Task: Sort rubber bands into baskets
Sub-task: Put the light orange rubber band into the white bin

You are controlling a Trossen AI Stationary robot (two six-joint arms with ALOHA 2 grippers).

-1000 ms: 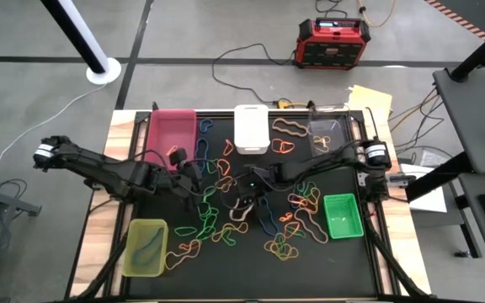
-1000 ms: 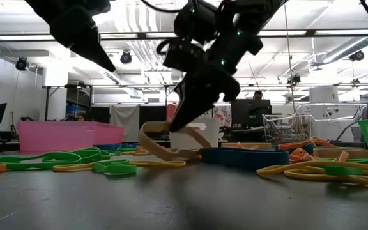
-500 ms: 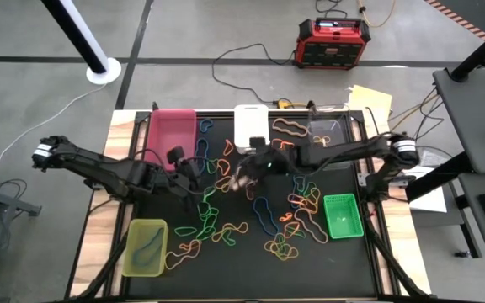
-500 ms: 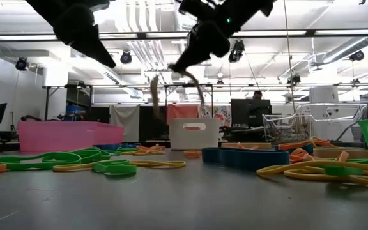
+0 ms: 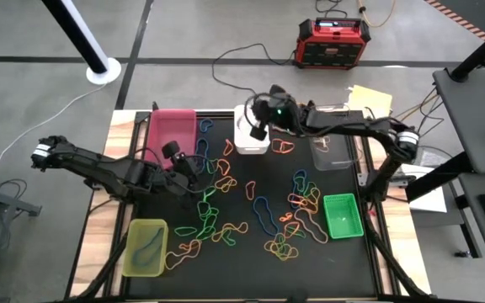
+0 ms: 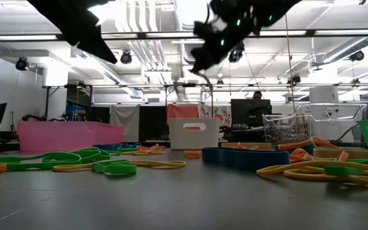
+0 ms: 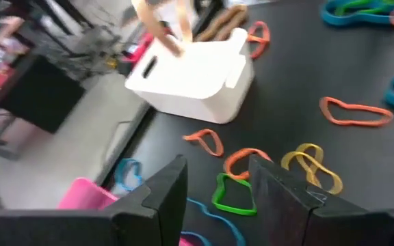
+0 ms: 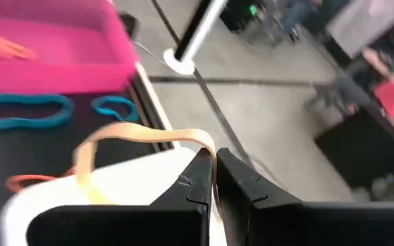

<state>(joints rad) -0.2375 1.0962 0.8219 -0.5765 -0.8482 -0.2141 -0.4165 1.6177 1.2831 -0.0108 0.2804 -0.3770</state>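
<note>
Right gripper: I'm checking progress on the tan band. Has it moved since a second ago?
Yes. The right gripper, fingers shut on the tan rubber band, has risen from mid-mat and travelled to hang over the white basket.

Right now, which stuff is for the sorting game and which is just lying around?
For the job: tan band in the right gripper; white basket; pink basket; green basket; loose bands.
Lying about: red power box; yellow papers; white pole.
</note>
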